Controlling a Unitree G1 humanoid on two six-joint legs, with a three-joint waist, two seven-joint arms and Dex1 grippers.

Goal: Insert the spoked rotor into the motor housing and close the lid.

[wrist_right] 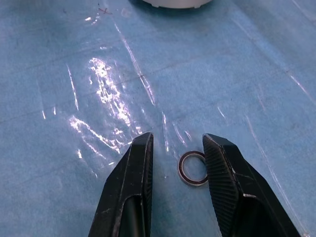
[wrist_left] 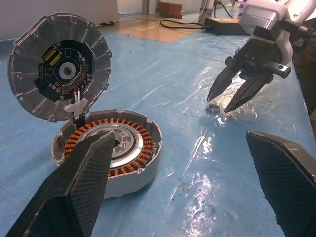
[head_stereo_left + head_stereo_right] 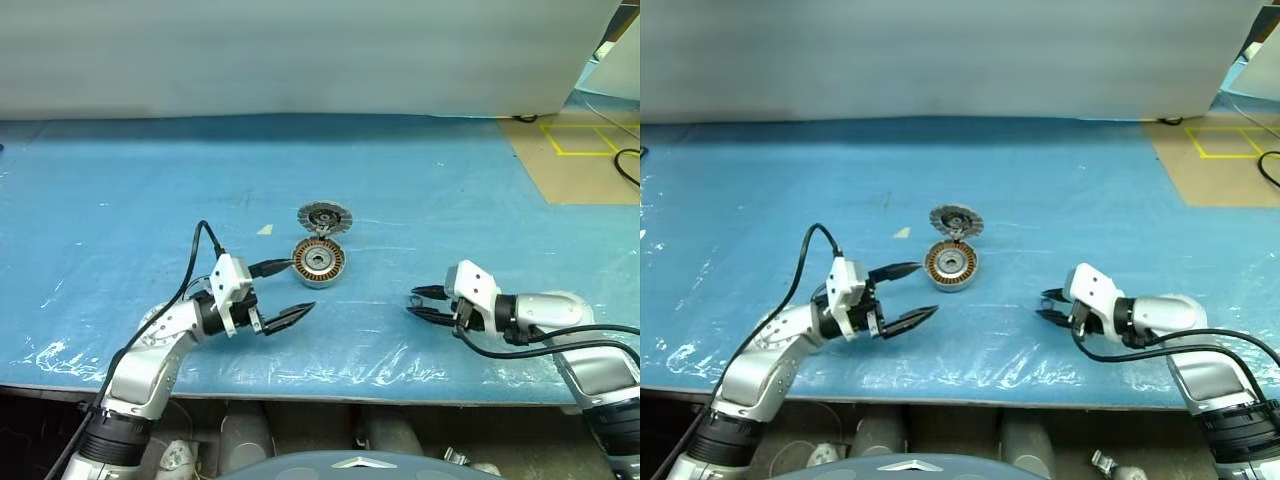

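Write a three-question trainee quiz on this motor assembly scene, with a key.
1. True or false: the lid stands open above the motor housing.
2. What lies on the blue table cover between the right claw's fingers? A) a bolt B) a small ring C) a spoked wheel
3. Fill in: the left claw is ____, holding nothing.

Key: 1 true. 2 B, the small ring lies there ungripped. 3 open.

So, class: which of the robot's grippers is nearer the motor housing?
Left. The left gripper sits open beside the motor housing; the right gripper hangs farther off, over a small ring.
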